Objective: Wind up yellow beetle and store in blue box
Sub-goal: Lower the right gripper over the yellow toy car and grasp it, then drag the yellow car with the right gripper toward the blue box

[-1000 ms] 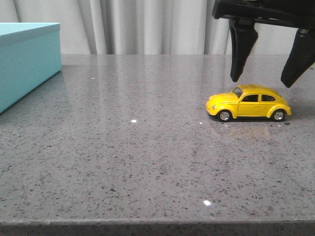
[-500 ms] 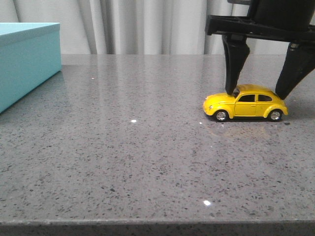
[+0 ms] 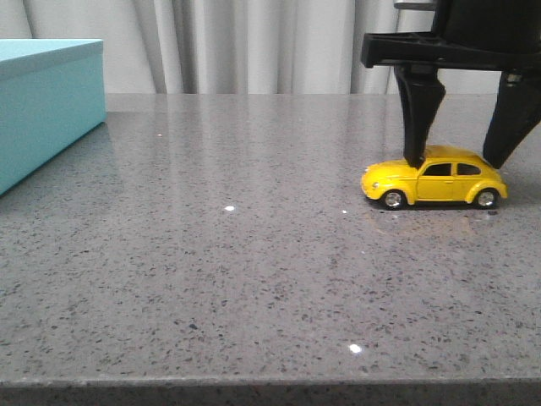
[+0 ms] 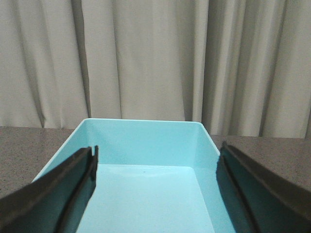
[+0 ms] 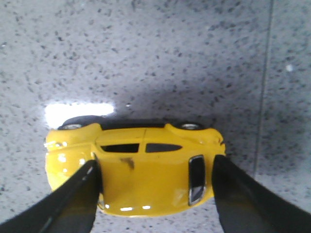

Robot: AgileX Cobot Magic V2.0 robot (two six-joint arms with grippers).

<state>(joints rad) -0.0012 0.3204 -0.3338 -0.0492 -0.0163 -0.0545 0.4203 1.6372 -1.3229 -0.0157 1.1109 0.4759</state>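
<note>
The yellow beetle [image 3: 435,182] stands on its wheels on the grey table at the right, nose to the left. My right gripper [image 3: 456,162] comes down over it, with one finger against the windscreen and the other against the rear slope. In the right wrist view the beetle's roof [image 5: 146,174] fills the gap between the two fingers of the gripper [image 5: 155,194], and both touch it. The blue box [image 3: 46,101] stands at the far left. My left gripper [image 4: 155,194] is open and empty over the box's pale inside [image 4: 146,194]. It is out of the front view.
The speckled grey table [image 3: 237,254] runs from the box to the beetle, and its front edge is near the bottom of the front view. Pale curtains [image 3: 254,42] hang behind the table.
My right gripper came down onto the beetle. The beetle shifted slightly left with it, then to the right. The box has not moved.
</note>
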